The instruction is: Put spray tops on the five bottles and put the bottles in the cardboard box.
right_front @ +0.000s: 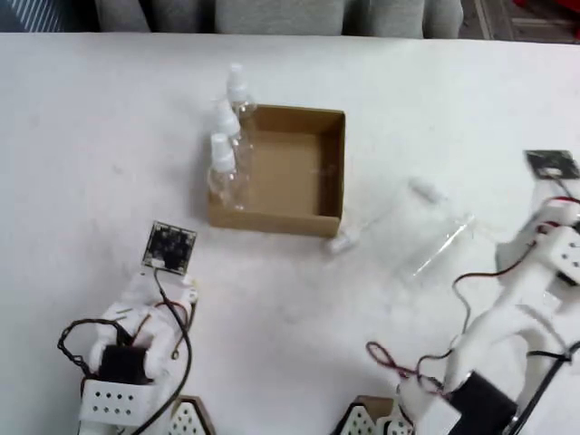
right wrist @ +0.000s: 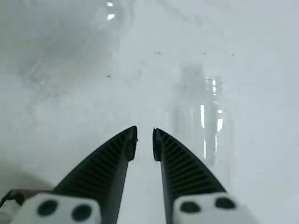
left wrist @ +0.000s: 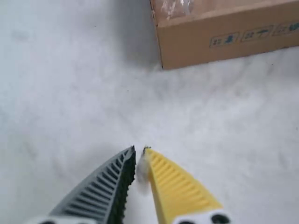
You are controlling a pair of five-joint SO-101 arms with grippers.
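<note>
Worktop [right_front: 109, 118], white, carries everything we see. At its middle sits the cardboard box [right_front: 272, 220], open at the top. The left arm [right_front: 136, 335] rests at the near left edge and the right arm [right_front: 517, 299] at the near right.

The left gripper [left wrist: 139, 151] hangs over bare worktop near a box corner [left wrist: 205, 44], its jaws clenched and empty. The right gripper [right wrist: 144, 133] has its jaws parted by a narrow gap, grasping nothing, just beside an uncapped bottle [right wrist: 201, 126] that lies on the worktop right of the box [right_front: 444, 243].

Along the box's left wall stand three topped bottles in a row: front bottle [right_front: 222, 172], middle bottle [right_front: 227, 122], back bottle [right_front: 237, 89].

One loose spray top [right_front: 344, 241] lies just off the box's front right corner. Another spray top [right_front: 424, 188] lies farther right.
</note>
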